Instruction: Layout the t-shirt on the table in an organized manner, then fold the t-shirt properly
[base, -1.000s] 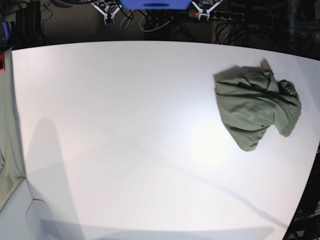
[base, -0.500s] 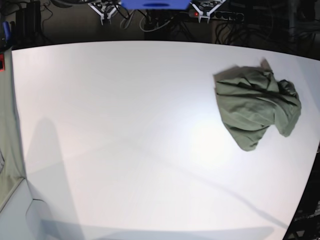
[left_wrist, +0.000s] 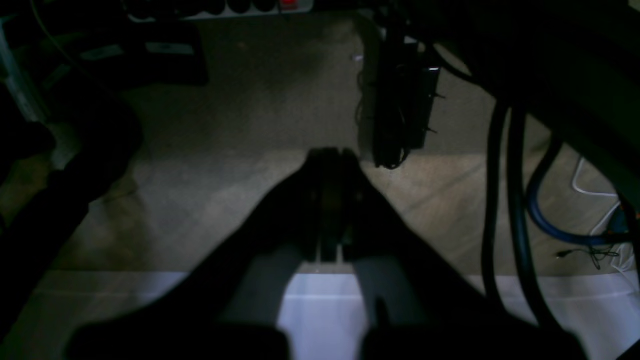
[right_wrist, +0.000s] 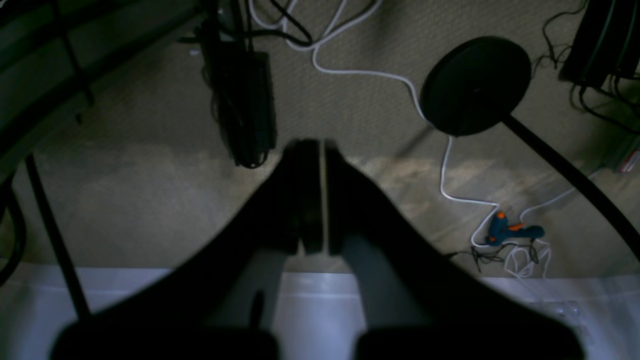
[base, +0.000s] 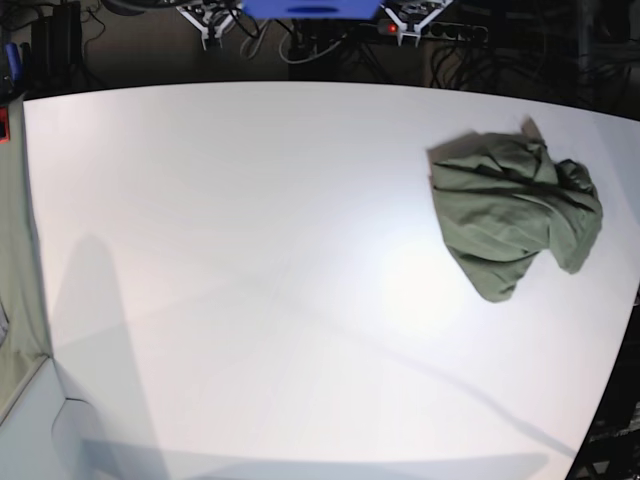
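T-shirt work has not begun, judging by how things lie. Going from left to right across the base view: a strip of green cloth (base: 14, 250) hangs along the left edge, apart from everything else and no part of the job. Then comes a wide bare stretch of the white surface (base: 250, 250), crossed only by soft shadows. Well over to the right, near the curved rim, sits the t-shirt (base: 515, 215), an olive-green heap bunched and folded over on itself, with no sleeve or collar plainly readable. It lies wholly on the surface, touching nothing else.

Neither arm is near it. Both are parked beyond the far edge, where only their white brackets show at the top of the base view. The right claw (right_wrist: 314, 195), on that view's left, has its jaws pressed nearly together with only a thin sliver between them, gripping nothing, and looks down past the surface's edge at carpet, a black round stand base (right_wrist: 475, 80) and white cable. The left claw (left_wrist: 332, 200) is likewise closed and empty, over dim floor and dark cables.

Such a tucked-away pose suits a rest position. The shirt's place on the right suggests the left arm, which is on that side, has the shorter reach for a first pull to spread it.
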